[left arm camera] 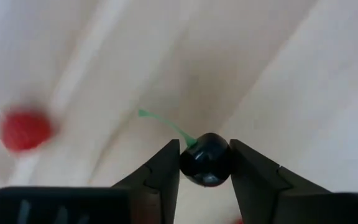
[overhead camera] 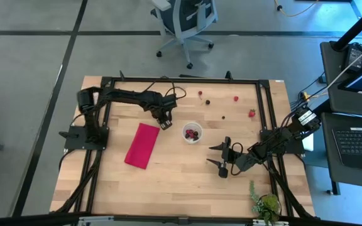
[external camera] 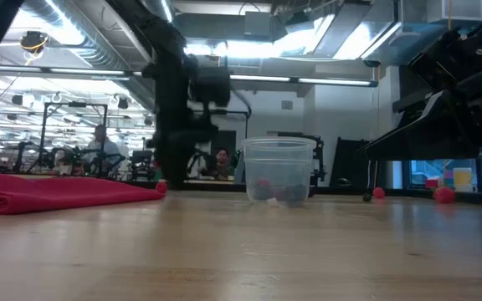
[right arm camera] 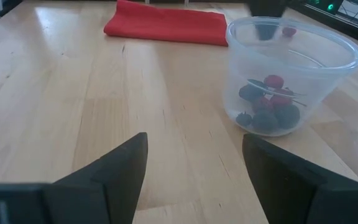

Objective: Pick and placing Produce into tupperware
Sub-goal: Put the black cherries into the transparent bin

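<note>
The tupperware (overhead camera: 192, 132) is a small clear cup standing upright mid-table, with several dark cherries and red berries (right arm camera: 267, 106) in its bottom. My left gripper (overhead camera: 165, 123) hangs just left of the cup, beside the magenta cloth, shut on one dark cherry (left arm camera: 205, 160) with a green stem. My right gripper (overhead camera: 218, 157) waits open, right of the cup and nearer the front edge; its fingers (right arm camera: 120, 168) point level at the cup. More loose produce (overhead camera: 236, 98) lies on the wood at the far right. My left gripper pinches the dark cherry's round body (left arm camera: 194, 163) between its two fingertips, one on each side. The fingers come from above, pointing down. The green stem (left arm camera: 166, 124) sticks out free beyond the tips. The cherry appears lifted off the wood.
A magenta cloth (overhead camera: 142, 145) lies flat left of the cup. One red berry (left arm camera: 25, 129) rests on the wood close to my left gripper. Scattered fruits (overhead camera: 252, 113) lie at the far right. A green leafy plant (overhead camera: 266, 204) stands at the front right corner.
</note>
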You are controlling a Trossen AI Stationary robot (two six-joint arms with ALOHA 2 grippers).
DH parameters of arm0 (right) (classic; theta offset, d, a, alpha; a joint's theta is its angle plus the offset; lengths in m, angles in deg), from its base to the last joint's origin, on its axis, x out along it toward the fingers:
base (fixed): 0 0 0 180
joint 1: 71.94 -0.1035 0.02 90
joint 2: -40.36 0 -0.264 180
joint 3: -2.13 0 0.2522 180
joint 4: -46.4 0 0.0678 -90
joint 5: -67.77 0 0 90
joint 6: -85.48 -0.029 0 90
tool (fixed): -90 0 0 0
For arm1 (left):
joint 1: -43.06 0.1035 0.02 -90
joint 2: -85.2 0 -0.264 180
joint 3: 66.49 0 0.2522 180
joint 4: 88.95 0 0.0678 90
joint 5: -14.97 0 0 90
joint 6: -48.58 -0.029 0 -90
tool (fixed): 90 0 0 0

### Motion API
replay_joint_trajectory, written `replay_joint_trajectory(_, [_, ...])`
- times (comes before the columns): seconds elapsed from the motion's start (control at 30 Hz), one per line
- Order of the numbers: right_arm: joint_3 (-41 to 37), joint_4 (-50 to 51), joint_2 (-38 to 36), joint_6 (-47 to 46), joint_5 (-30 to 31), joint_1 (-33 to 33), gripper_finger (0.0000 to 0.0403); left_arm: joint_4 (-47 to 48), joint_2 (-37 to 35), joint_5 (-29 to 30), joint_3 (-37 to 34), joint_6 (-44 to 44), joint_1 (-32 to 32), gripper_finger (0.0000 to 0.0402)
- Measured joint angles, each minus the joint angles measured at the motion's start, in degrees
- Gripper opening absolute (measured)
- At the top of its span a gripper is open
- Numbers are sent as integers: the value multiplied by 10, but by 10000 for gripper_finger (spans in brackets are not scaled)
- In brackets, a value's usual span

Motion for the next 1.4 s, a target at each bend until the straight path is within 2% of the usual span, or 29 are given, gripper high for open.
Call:
replay_joint_trajectory(0.13, [0, 2, 0, 2, 0, 0, 264, 5, -57, -15, 6, 0, -9, 109])
replay_joint_trajectory(0.37, [0, -1, 0, 8, 1, 0, 264, -33, -112, -69, 6, -1, -50, 117])
replay_joint_trajectory(0.57, [0, -6, 0, 13, 1, 0, 264, -142, -116, -130, 6, -40, -99, 112])
replay_joint_trajectory(0.73, [0, -6, 0, 12, 1, 0, 264, -210, -115, -133, 6, -45, -130, 117])
replay_joint_trajectory(0.9, [0, -6, 0, 12, 1, 0, 264, -240, -113, -133, 6, -50, -142, 112])
replay_joint_trajectory(1.17, [0, -6, 0, 14, 1, 1, 264, -280, -106, -132, 7, -58, -143, 113])
replay_joint_trajectory(1.4, [0, -5, 0, 13, 1, 20, 264, -269, -85, -116, 35, -74, -144, 113])
